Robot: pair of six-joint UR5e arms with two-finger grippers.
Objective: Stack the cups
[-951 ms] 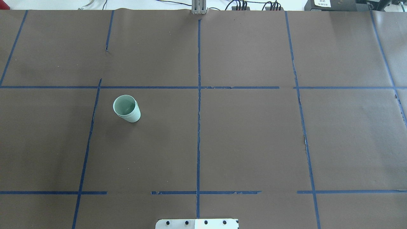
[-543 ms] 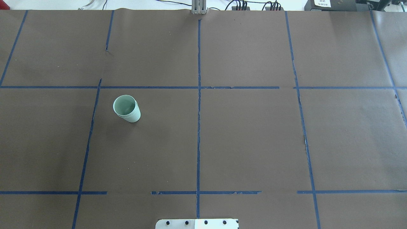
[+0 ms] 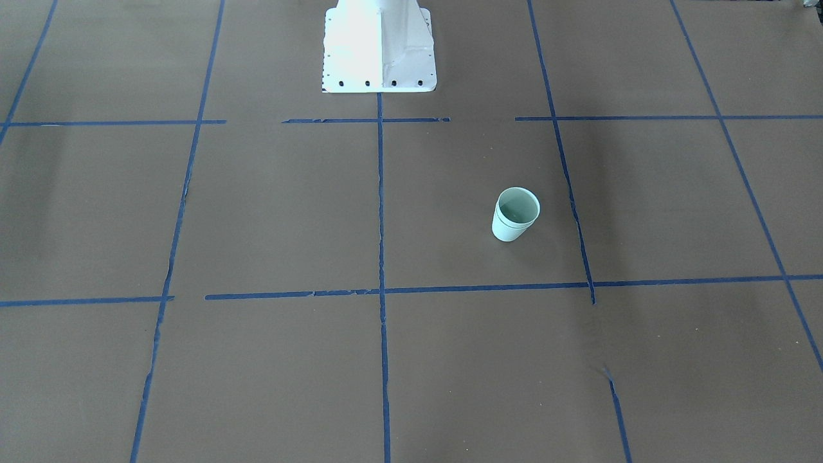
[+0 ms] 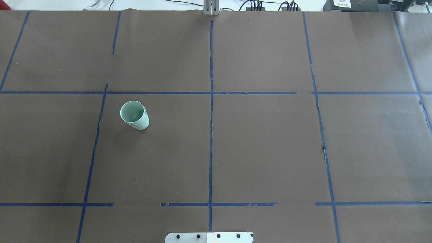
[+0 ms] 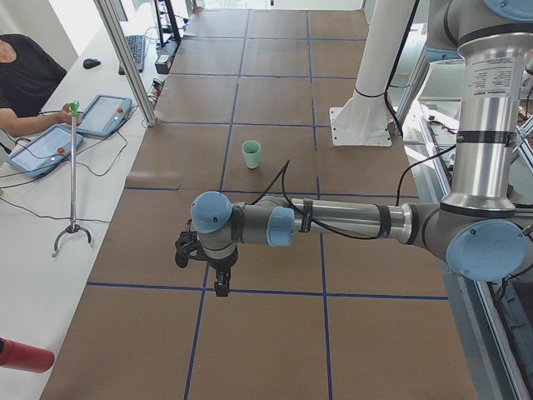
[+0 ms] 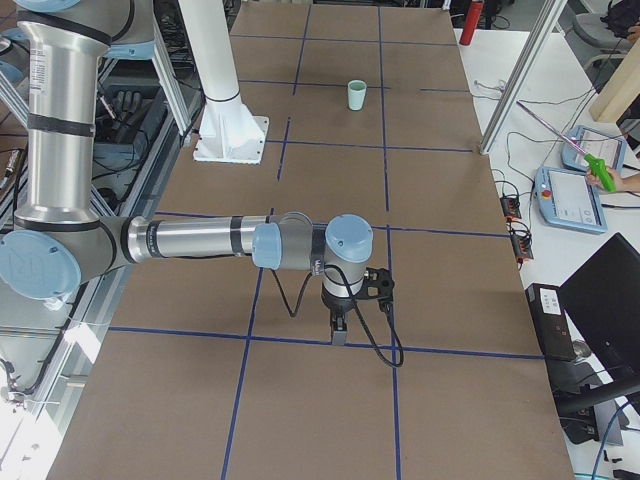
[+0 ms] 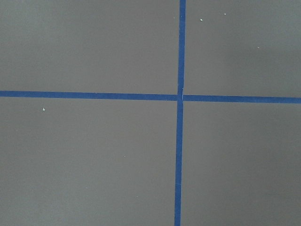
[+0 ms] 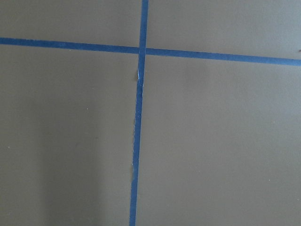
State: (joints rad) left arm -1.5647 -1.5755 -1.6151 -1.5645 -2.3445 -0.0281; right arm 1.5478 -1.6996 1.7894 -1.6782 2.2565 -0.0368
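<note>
- A table (image 4: 270,152) covered in brown paper and gridded with blue tape (image 4: 211,135) is shown.
- The left gripper (image 5: 221,289) is pointed straight down over a tape crossing, at the end of a left arm (image 5: 350,218) stretched out level; whether its fingers are apart cannot be told.
- The right gripper (image 6: 340,335) is held likewise on a level right arm (image 6: 190,240); its state cannot be told either.
- Against the earlier overhead pictures, nothing is seen to have moved.
- Two cups (image 4: 135,115) are counted, nested upright as one stack on the robot's left half, well apart from both grippers.
</note>
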